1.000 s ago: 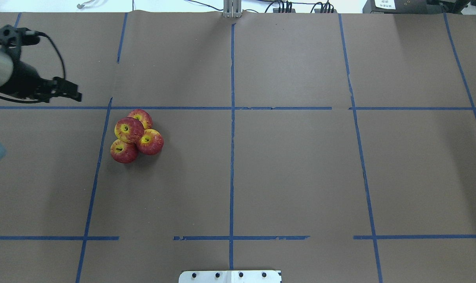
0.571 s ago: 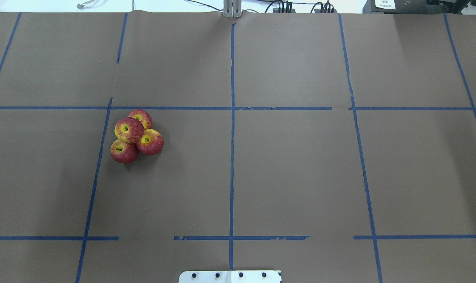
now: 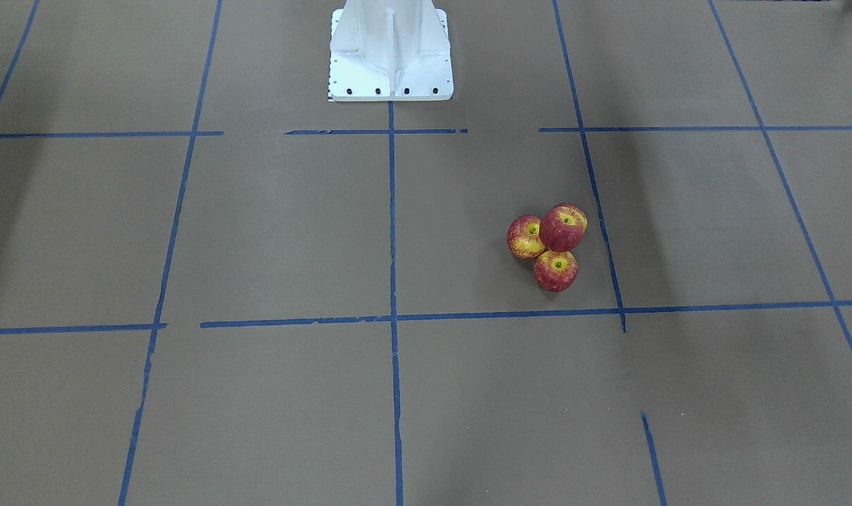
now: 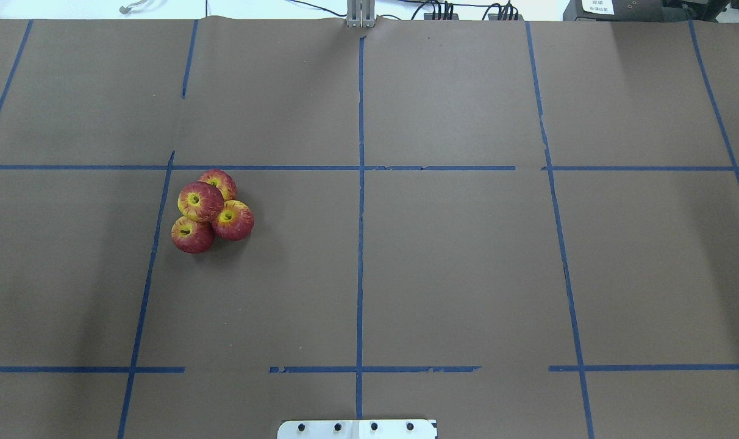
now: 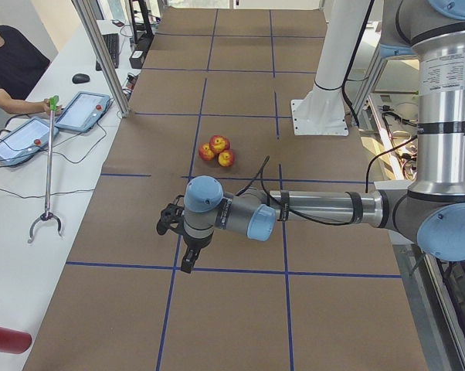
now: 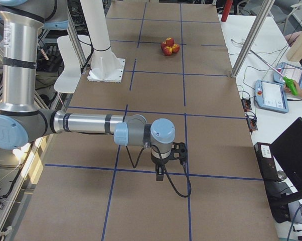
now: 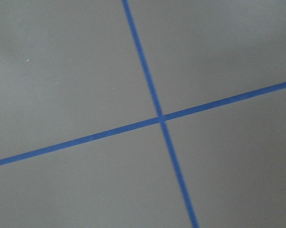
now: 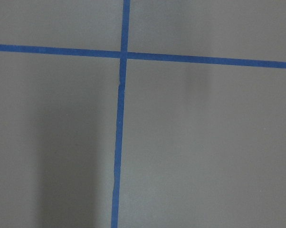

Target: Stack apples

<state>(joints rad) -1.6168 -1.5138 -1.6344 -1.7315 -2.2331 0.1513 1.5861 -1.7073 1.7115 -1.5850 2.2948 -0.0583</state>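
Gone from the overhead view is the left arm, which a second ago reached in at the left edge of the bench (image 4: 467, 274); the apples (image 4: 211, 210) have not shifted. They sit in a tight pile toward the left end, about midway between the long edges, the top apple (image 4: 200, 200) resting on the other three. The left tool (image 5: 188, 264) hangs over the left end and the right tool (image 6: 160, 176) over the right end, both pointing down. Whether either is apart or together, I cannot tell.
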